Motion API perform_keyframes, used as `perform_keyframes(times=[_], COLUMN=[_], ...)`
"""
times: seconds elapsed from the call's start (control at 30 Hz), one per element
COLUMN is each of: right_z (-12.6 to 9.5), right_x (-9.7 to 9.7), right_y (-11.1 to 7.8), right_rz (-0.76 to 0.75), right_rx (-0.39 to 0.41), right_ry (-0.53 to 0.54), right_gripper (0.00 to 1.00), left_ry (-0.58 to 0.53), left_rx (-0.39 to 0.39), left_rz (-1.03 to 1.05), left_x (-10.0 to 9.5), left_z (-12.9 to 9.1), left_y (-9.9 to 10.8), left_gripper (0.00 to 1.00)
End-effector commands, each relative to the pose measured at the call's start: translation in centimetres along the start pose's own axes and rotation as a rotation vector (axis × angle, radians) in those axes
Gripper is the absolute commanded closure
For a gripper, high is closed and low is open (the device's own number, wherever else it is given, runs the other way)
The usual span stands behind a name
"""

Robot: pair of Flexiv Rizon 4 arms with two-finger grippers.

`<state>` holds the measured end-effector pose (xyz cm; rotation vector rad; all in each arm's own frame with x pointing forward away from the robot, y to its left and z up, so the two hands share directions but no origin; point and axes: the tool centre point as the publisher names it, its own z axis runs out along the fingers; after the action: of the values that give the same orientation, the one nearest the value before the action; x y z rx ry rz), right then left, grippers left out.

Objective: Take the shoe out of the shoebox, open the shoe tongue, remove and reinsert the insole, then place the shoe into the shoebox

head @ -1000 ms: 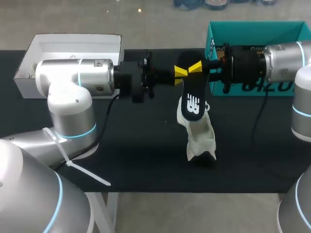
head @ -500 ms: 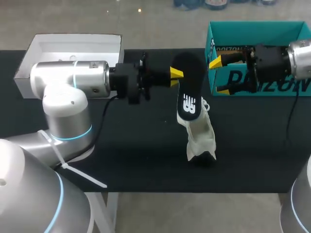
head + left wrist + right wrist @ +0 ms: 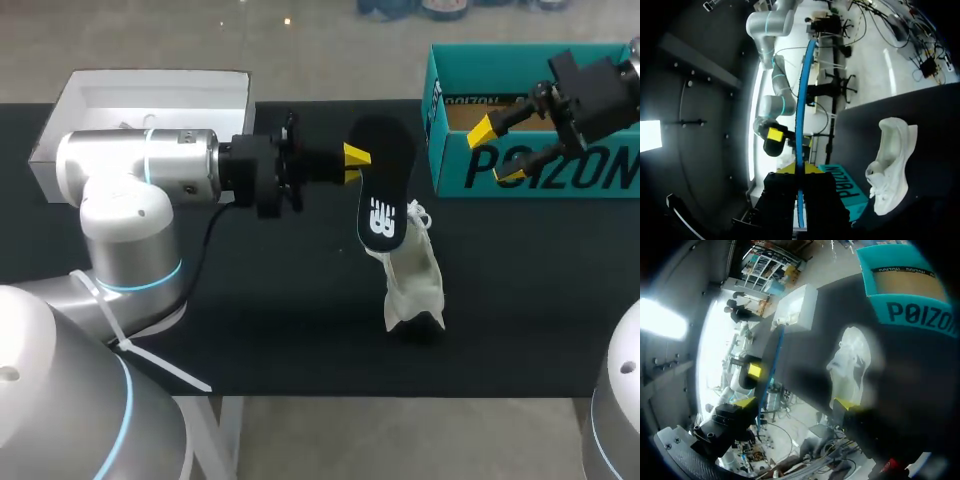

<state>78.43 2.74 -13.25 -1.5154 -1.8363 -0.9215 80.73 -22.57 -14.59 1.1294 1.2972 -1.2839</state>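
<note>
A black insole with a white logo hangs above the table, pinched at its upper end by my left gripper, which is shut on it. In the left wrist view the insole shows edge-on as a thin blue line running out from my left gripper. Below it the white shoe lies on the black table. My right gripper stands open and empty in front of the teal shoebox. In the right wrist view, the shoe lies ahead of my right gripper.
A white box lid sits at the table's back left, behind my left arm. The teal shoebox stands open at the back right. The black table extends forward of the shoe.
My right gripper let go of the insole, opened wide and drew back right toward the shoebox. My left gripper keeps the insole and has shifted slightly left.
</note>
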Motion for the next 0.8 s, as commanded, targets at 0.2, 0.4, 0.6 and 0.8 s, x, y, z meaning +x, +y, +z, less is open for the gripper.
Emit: perform_keyframes(times=[0.2,0.4,0.6,0.8], right_z=[0.0,0.2,0.4,-1.2], right_x=[0.2,0.0,-2.8,-4.8], right_y=[0.5,-0.1,-3.5,-5.9], right_rz=[0.003,-0.045,-0.13,-0.226], right_rx=[0.024,0.048,0.117,0.089], right_ry=[-0.031,-0.093,-0.253,-0.256], right_gripper=[0.0,0.0,0.0,0.0], left_ry=[0.019,0.017,0.018,0.023], left_rx=[0.014,-0.001,-0.013,-0.013], left_rz=[-0.003,-0.007,-0.002,-0.006], left_x=[-0.2,-0.3,-0.5,-0.2], left_z=[0.4,-0.1,-0.6,-0.6], left_y=[-0.7,-0.8,-0.9,-0.8], left_gripper=[1.0,1.0,1.0,1.0])
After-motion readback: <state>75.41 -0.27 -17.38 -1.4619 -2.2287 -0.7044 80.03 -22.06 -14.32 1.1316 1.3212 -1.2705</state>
